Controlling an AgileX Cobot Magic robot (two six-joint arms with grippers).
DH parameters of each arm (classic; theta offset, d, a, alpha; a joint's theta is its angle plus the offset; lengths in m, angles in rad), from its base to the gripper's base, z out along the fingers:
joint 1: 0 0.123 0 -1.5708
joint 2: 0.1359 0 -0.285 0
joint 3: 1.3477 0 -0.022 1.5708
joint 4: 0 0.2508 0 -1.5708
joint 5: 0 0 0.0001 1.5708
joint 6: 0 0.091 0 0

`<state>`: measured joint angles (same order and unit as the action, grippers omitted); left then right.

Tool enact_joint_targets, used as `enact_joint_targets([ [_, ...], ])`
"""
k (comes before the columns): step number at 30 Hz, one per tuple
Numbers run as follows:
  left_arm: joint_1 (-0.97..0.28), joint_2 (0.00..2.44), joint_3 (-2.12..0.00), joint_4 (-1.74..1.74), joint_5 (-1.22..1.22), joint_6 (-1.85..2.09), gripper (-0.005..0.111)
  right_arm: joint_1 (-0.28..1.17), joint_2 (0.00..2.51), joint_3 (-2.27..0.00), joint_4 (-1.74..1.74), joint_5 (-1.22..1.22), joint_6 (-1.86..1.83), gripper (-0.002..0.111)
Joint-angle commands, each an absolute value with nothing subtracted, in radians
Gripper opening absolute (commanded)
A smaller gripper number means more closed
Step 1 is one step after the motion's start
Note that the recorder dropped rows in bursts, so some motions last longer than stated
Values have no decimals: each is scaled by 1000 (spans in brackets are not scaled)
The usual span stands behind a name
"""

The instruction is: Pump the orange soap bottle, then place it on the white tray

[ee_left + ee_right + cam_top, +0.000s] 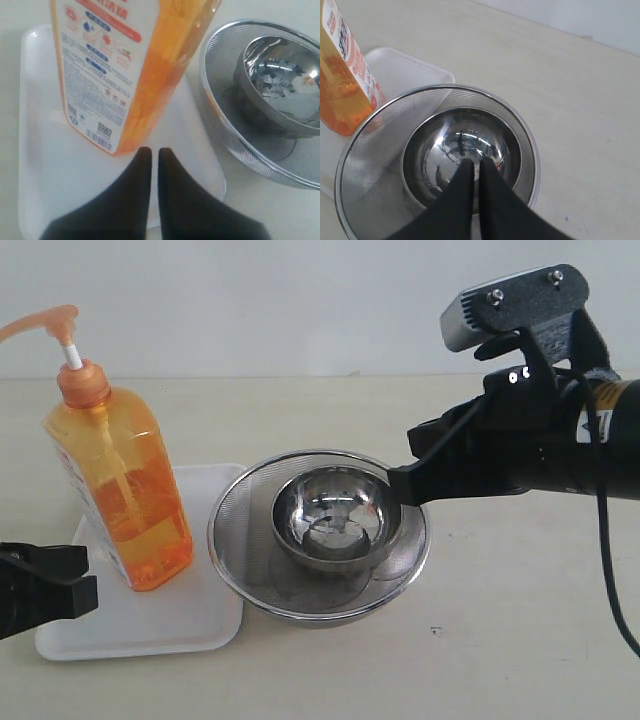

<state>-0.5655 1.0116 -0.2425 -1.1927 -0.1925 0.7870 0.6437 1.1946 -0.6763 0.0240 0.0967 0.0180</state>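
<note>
The orange soap bottle [120,490] stands upright on the white tray [190,625] on the bench. A mesh strainer [235,545] holding a steel bowl [330,520] sits just beside the tray, at its 3 o'clock in the exterior view. The left gripper [151,151] is near the bottle's base with its fingers together and empty. The right gripper [472,162] hovers over the bowl, fingers likewise together.

Your right arm [560,440] is matte black, topped by a silver-grey camera housing [480,320] with two bright screws [495,296]. A black cable [605,540] trails behind and a small white sticker [603,425] marks the wrist. Right gripper [395,485] and left gripper [88,578] share black, tapered fingers.
</note>
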Motion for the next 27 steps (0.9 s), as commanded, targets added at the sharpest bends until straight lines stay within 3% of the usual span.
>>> enact_joint_targets([
  [1,-571,1012,-268,-1166,-180,776,5,638,1186,-672,15,89,20,0],
  [12,-571,1012,-248,-1056,-162,742,5,638,1186,-672,15,93,20,0],
  [16,-571,1012,-171,-824,-375,483,5,638,1186,-672,15,93,20,0],
  [20,-571,1012,-77,-246,-631,-77,5,638,1186,-672,15,47,20,0],
  [27,-571,1012,0,-274,-780,-52,5,638,1186,-609,15,-171,20,0],
])
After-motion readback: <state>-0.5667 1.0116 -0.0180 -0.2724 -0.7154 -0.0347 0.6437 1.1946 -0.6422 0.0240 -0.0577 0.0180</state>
